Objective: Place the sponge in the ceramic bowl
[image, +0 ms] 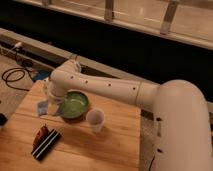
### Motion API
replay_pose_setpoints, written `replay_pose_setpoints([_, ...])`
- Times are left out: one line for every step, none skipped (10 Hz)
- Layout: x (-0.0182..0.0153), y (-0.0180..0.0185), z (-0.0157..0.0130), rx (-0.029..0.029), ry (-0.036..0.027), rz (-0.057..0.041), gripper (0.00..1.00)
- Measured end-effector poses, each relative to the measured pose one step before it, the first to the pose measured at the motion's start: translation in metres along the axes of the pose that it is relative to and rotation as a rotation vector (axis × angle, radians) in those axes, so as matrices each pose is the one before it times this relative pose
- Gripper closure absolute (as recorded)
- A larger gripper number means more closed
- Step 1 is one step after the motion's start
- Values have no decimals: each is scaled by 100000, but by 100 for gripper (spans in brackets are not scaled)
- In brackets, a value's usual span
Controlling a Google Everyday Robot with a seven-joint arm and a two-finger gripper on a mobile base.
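Note:
The small light-blue pad just left of the ceramic bowl point(75, 104) is part of my gripper. The bowl is round, glossy green and holds nothing that I can see. My gripper point(52, 99) hangs at the end of the white arm, close to the bowl's left rim.
A white cup point(95, 120) stands just right of the bowl, toward the front. A black block with white stripes and a red side point(45, 143) lies at the front left. Cables point(15, 75) lie on the floor beyond the wooden table's point(115, 150) left edge.

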Motion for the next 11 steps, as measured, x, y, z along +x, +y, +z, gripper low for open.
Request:
replay_pose_setpoints([748,-150,-218,1820,-1520,1144,100])
replay_pose_setpoints([1313,-727,-577,3038,-1745,1591,100])
replay_pose_setpoints([571,-549,-382,1987,-1667,249,100])
replay_pose_setpoints([747,-574,-343,1345,-824,534,100])
replay_pose_setpoints([808,-703,-426,1294,-1103,996,100])
replay_pose_setpoints([1091,-891,-198,906,-1387,1180,100])
replay_pose_setpoints([388,-438,151,-32,-636,455,100])
replay_pose_setpoints([547,-741,429,-674,-356,495,100])
replay_pose_setpoints([345,-878,574,-1223,373,173,100])
replay_pose_setpoints([-26,-673,430,-1202,965,-271,100])
replay_pose_setpoints([59,-583,441,-1250,1178,-366,100])
